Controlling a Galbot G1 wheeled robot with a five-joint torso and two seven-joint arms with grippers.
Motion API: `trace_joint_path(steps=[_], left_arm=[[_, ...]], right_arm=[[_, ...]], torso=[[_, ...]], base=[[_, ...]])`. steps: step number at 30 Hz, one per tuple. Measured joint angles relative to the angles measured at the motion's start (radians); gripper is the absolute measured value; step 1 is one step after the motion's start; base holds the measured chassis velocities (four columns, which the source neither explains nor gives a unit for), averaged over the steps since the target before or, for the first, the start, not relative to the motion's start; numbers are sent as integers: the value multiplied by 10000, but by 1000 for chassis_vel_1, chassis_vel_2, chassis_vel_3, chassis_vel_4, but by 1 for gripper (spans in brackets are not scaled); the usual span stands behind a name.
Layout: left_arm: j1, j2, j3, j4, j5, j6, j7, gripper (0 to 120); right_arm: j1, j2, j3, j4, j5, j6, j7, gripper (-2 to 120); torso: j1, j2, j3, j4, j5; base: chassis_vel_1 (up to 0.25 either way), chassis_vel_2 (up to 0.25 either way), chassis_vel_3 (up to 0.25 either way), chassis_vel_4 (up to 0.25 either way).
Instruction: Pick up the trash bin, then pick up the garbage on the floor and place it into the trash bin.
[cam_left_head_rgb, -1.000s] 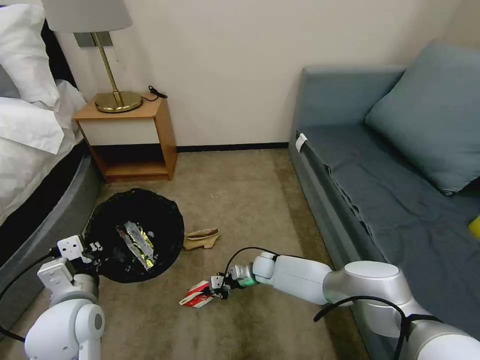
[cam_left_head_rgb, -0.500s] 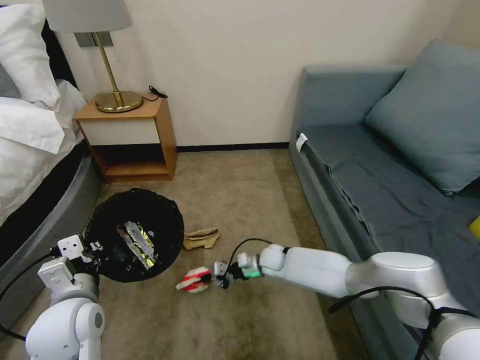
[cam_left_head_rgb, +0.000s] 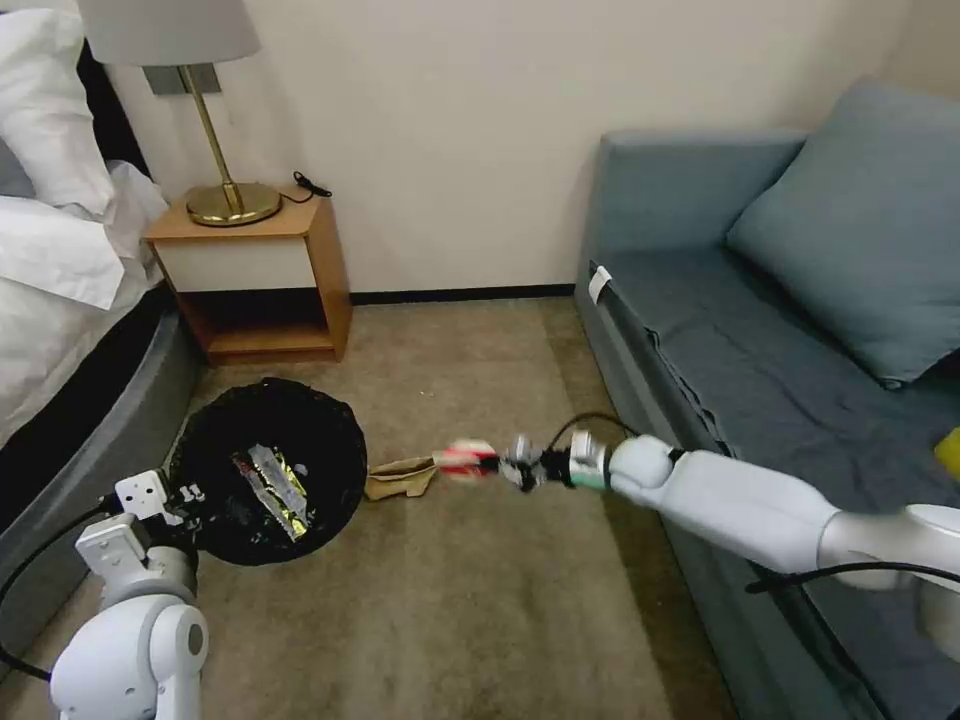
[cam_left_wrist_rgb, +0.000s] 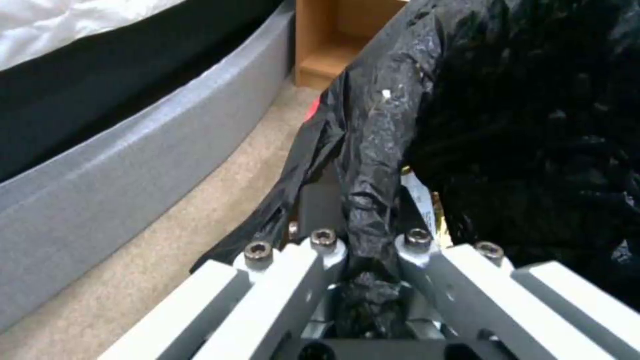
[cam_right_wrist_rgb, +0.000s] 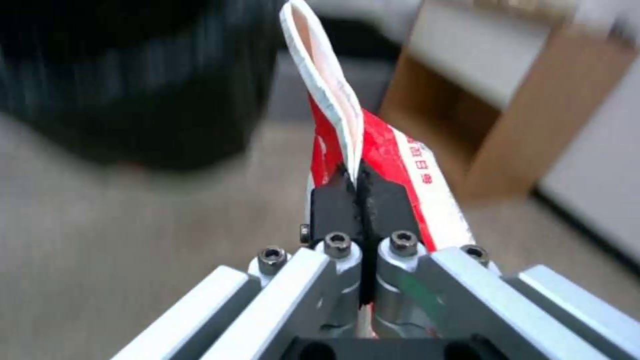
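Evidently light and floppy, the red-and-white carton (cam_right_wrist_rgb: 373, 145) is bending past the right gripper (cam_right_wrist_rgb: 360, 200), whose pads are pinching its folded edge; a sound hold. Beyond its tip, the trash bin (cam_left_head_rgb: 330, 440) is standing on the floor, held by the left gripper (cam_left_wrist_rgb: 363, 240), clamped on its bag-draped rim.

Head view high, facing down, both wrist views close, sharing the trash bin (cam_left_head_rgb: 268, 470) and nightstand (cam_left_head_rgb: 262, 275)
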Motion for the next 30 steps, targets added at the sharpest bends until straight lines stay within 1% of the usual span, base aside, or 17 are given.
trace_joint_path(steps=[2,3,4,7,9,11,13,15,16,19,20,22,25,28,29,30], left_arm=[[-1,0,1,4,1,0,0,3],[0,-1,2,35,8,2,-3,3],[5,-1,2,50,11,2,-2,3],[12,-2,10,58,12,2,-2,3],[11,-13,20,64,13,2,-4,3],[10,-17,22,68,13,1,-2,3],[11,-21,21,87,18,2,-5,3],[12,-33,27,99,24,2,-5,3],[12,-33,27,99,24,2,-5,3],[21,-52,50,102,48,1,-5,3],[21,-52,50,102,48,1,-5,3],[16,-61,65,102,51,1,-5,3],[7,-62,72,102,52,1,-5,3],[0,-63,78,112,53,0,-5,3],[0,-63,78,112,53,0,-5,3],[-3,-63,81,115,53,0,-5,3]], right_arm=[[6,3,41,67,19,-9,15,0],[71,54,345,717,257,-155,229,0],[97,111,428,1057,439,-237,401,0],[112,231,452,1446,703,-344,652,0],[114,570,362,2008,1037,-495,1166,0],[109,712,290,2144,1121,-544,1306,0],[77,1202,38,2459,1333,-671,1628,0],[44,1702,-250,2546,1425,-738,1825,0],[44,1702,-250,2546,1425,-738,1825,0],[-8,2457,-818,2432,1398,-773,2121,0],[-8,2457,-818,2432,1398,-773,2121,0],[-28,2744,-1249,2273,1152,-802,2532,0],[-41,2824,-1557,2129,946,-864,2796,0],[-73,2827,-1726,2018,752,-905,3055,10],[-73,2827,-1726,2018,752,-905,3055,10],[-79,2815,-1735,2002,709,-908,3090,13]], torso=[[0,0,0,0,0],[0,0,0,-1,-1],[0,0,0,-1,-2],[0,-1,0,-1,-1],[0,0,0,-2,-3],[0,0,0,-2,-3],[0,0,0,-2,-4],[0,0,0,0,-3],[0,0,0,0,-3],[0,0,0,2,-3],[0,0,0,2,-3],[0,0,0,1,-3],[0,0,0,-1,-3],[0,0,0,-2,-1],[0,0,0,-2,-1],[0,0,0,-2,-1]], base=[[0,0,0,0],[0,0,0,0],[0,0,0,0],[0,0,0,0],[0,0,0,0],[0,0,0,0],[0,0,0,0],[0,0,0,0],[0,0,0,0],[0,0,0,0],[0,0,0,0],[0,0,0,0],[0,0,0,0],[0,0,0,0],[0,0,0,0],[0,0,0,0]])
